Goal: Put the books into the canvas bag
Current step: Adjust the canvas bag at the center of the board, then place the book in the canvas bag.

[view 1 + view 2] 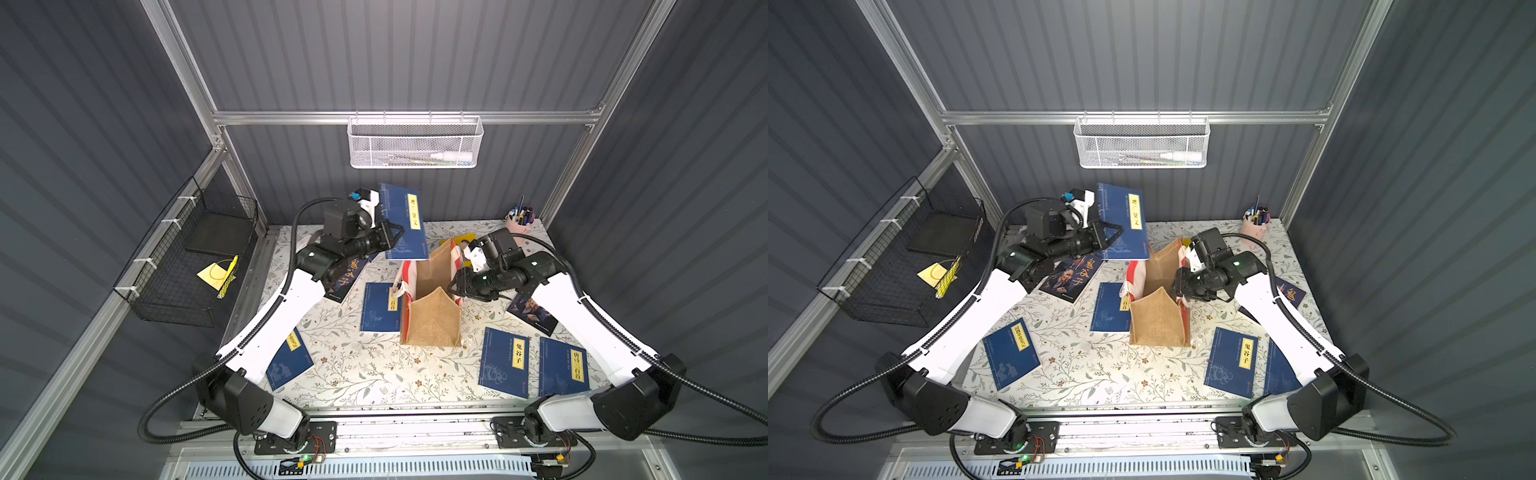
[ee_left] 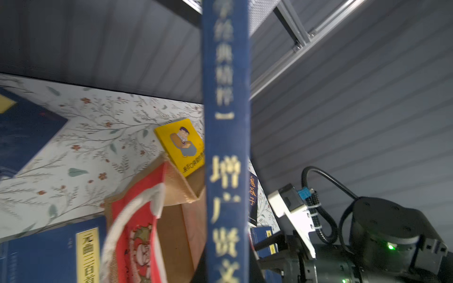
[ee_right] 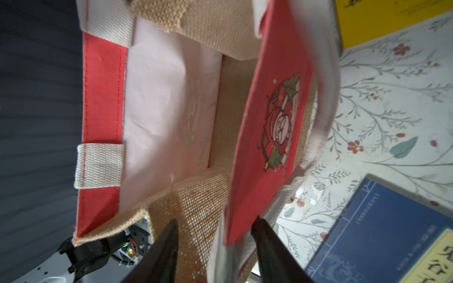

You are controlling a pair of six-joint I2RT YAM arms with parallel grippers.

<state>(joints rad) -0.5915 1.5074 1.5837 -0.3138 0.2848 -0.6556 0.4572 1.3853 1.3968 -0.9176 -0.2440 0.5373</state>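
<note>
Top views look down on whole table [image 1: 365,374]; wrist cams close-up, both sharing canvas bag [image 3: 171,110].

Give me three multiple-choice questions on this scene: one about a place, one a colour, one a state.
1. The yellow book lies: A in a drawer; B on the table just beyond the canvas bag; C inside the bag.
2. The lifted book in the left fingers is: A navy; B red; C green.
3. The canvas bag is: A folded flat; B standing, mouth open; C hanging.
Answers: B, it shows past the bag's far end; A, navy cover with a yellow label; B, its mouth gapes upward.
</note>
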